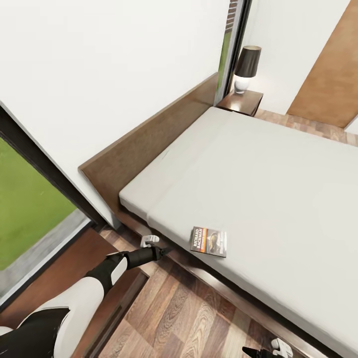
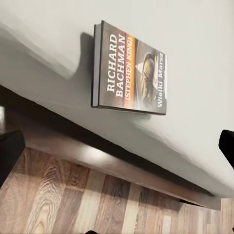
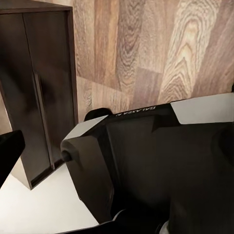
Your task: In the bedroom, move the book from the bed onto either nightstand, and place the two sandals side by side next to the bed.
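Book flat, lengthwise along bed edge

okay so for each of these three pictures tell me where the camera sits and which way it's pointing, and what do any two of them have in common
Head view: on the robot's head, looking forward and down over the bed, the book and a nightstand with a lamp; the left arm reaches toward the bed's edge.
Left wrist view: near the left gripper, facing the book on the mattress above the wood floor; dark fingertips at the edges.
Right wrist view: on the right arm, facing the floor, a dark cabinet and the robot's own body.
Shared: head and left wrist views both show the book and bed.
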Controlling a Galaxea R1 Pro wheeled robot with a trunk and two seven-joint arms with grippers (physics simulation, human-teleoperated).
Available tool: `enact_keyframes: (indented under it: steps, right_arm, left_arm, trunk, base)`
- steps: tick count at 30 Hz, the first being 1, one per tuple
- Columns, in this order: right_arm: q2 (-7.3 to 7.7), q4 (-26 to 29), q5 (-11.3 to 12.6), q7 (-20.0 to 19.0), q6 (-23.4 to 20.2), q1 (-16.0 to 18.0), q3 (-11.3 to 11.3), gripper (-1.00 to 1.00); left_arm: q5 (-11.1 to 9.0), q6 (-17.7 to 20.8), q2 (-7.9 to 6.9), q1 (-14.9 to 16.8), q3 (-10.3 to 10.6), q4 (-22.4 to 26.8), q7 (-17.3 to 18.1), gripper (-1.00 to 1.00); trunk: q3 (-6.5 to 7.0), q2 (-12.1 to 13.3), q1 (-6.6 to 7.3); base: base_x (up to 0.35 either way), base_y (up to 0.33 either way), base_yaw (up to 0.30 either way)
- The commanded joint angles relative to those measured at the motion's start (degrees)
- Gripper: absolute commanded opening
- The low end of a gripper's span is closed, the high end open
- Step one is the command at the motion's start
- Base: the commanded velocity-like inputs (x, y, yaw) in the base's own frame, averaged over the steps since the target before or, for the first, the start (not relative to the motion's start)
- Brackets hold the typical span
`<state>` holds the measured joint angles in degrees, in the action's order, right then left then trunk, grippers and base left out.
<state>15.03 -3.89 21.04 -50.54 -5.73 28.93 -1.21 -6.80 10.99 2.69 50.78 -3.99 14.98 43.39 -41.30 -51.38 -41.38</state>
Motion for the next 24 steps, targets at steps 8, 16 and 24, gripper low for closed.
enact_keyframes:
  steps: [8, 16, 24]
  right_arm:
    - [-0.06, -0.28, 0.44, -0.22, -0.59, 0.07, -0.11, 1.0]
    - [-6.37, 0.53, 0.49, -0.25, -0.64, 0.07, -0.31, 1.0]
    - [-12.05, 18.1, 1.07, 0.11, -2.08, 0.07, -0.49, 1.0]
  left_arm:
    - [-0.14, 0.59, 0.09, 0.03, -0.4, -0.03, 0.22, 1.0]
    - [-0.14, 0.61, 0.12, 0.03, -0.4, -0.04, 0.2, 1.0]
    - [-0.22, 0.61, 0.04, 0.03, -0.44, -0.04, 0.29, 1.0]
  trunk:
    - [-0.04, -0.04, -0.01]
    - [-0.04, -0.04, -0.01]
    - [-0.04, -0.04, -0.01]
  base:
    - [0.0, 0.0, 0.001]
    - [0.0, 0.0, 0.0]
    - [0.0, 0.0, 0.0]
